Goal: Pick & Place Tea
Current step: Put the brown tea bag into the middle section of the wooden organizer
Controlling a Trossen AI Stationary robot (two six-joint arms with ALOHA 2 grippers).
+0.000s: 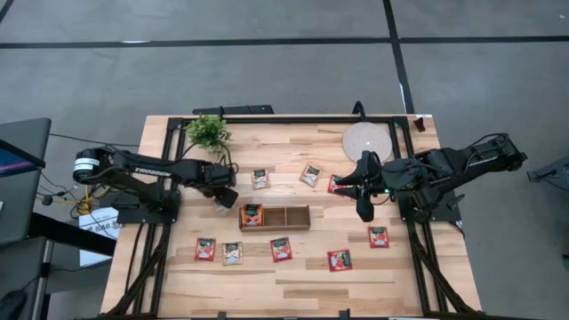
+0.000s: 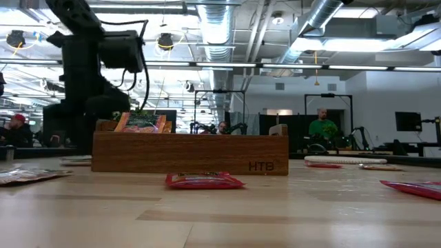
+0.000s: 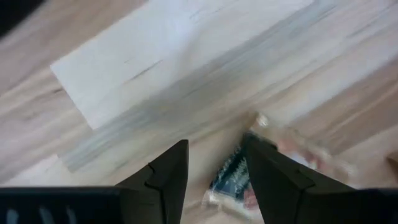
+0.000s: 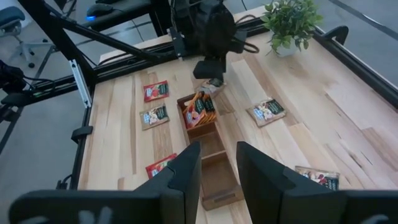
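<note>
Currently, tray (image 1: 283,217): your landmark, long wooden three-compartment box mid-desk (image 1: 293,276).
Left hand (image 1: 221,204): just beside the tray's plant-side end, up off the desk; fingers part-spread around a sachet (image 3: 231,179), you haven't got it pinched yet, print blurred.
Right hand (image 1: 364,212): past the tray's opposite end, raised; fingers (image 4: 186,171) parted with nothing between them.
Tea in tray (image 1: 252,214): a few sachets stand in the end compartment nearest your left hand; other two compartments look bare.
Tea behind tray (image 1: 260,179): three sachets loose on the desk on the plant side, one partly under your right arm.
Tea in front of tray (image 1: 282,249): five sachets flat on the desk, spread in a loose row.
Plant (image 1: 208,133): small green one, behind the tray near the desk corner.
Round disc (image 1: 366,140): pale, behind the tray's right end.
</note>
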